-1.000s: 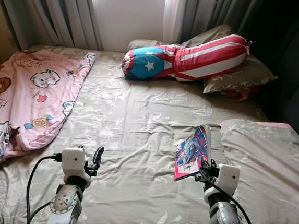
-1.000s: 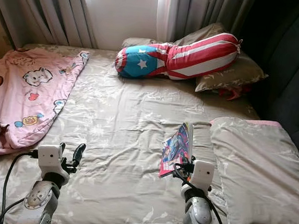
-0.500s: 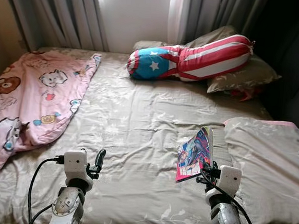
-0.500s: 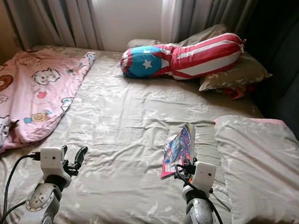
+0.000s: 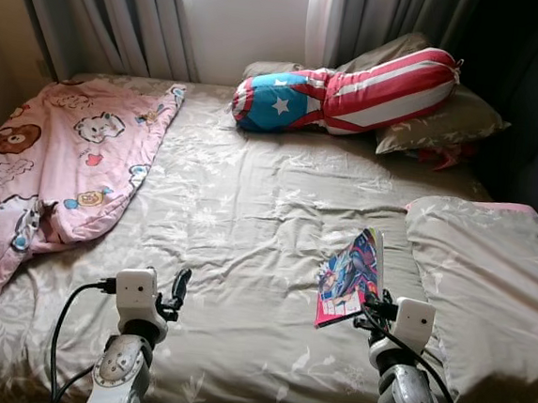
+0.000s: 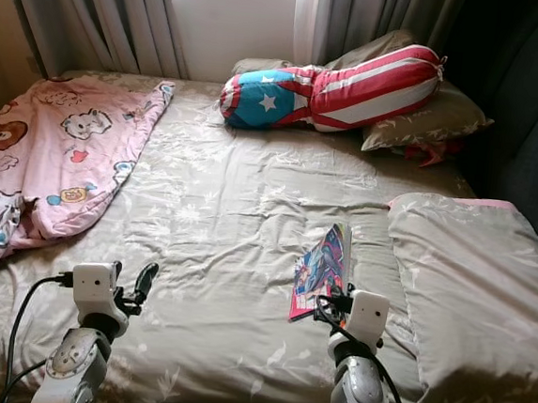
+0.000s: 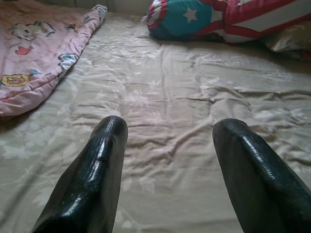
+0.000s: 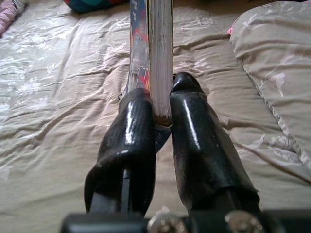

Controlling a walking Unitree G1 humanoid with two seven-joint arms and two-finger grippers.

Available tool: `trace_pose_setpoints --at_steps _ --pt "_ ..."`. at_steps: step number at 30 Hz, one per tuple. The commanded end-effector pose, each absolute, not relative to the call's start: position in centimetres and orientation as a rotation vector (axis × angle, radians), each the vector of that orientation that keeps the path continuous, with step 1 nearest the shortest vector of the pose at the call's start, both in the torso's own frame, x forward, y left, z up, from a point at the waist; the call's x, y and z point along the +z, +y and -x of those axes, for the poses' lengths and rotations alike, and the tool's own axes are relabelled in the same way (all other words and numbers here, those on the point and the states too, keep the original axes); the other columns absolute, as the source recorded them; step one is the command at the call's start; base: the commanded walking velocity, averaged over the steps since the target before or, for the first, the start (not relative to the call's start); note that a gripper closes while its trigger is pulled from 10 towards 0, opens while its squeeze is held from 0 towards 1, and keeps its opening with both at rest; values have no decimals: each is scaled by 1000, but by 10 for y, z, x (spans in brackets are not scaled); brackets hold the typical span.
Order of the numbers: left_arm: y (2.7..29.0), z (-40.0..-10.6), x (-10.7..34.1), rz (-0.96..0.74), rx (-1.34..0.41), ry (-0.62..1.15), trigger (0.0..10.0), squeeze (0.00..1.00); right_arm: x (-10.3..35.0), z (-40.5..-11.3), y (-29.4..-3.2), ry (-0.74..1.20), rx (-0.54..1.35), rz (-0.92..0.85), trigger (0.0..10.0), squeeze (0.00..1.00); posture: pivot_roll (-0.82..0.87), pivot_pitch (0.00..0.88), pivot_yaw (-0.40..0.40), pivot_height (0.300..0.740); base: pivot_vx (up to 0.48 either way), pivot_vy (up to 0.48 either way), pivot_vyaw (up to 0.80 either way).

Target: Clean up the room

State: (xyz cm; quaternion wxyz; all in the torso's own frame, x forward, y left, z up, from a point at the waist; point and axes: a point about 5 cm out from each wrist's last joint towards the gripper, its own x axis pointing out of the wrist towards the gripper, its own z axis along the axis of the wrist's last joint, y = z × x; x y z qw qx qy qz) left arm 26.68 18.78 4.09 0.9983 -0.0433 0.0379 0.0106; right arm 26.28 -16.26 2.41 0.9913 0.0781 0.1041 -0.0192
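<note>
Nearest us, right tool [image 8: 163, 109] is clenched on a colourful book [image 5: 348, 278], gripping its lower edge w/ the book standing up on edge above the bed [image 5: 249, 219], just beside a beige pillow [image 5: 488, 277] on the right side. Left tool [image 7: 167, 145] hangs released, fingers [image 7: 92, 174] spread apart over the bare beige floral sheet, nothing between them. Further out on the left side we see a pink cartoon blanket [image 5: 56, 159] bunched up and draped toward the bed edge. At the far end, a red-white-blue star bolster [image 5: 349, 91] lies across beige pillows [image 5: 441, 122] near the headboard corner, w/ grey curtains [image 5: 107, 8] and a bright window behind.
</note>
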Motion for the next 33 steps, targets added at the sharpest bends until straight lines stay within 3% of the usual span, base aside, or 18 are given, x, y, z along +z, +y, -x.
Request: trace_pose_setpoints --at_steps 1,33 --pt "185 -267 43 94 7 71 10000 0 33 -268 -161 163 -28 -159 10000 0 -65 21 -3 666 0 0 0" --pt "182 -265 43 80 -20 81 10000 0 29 -268 -156 181 -2 -154 10000 0 -56 10 3 646 0 0 0"
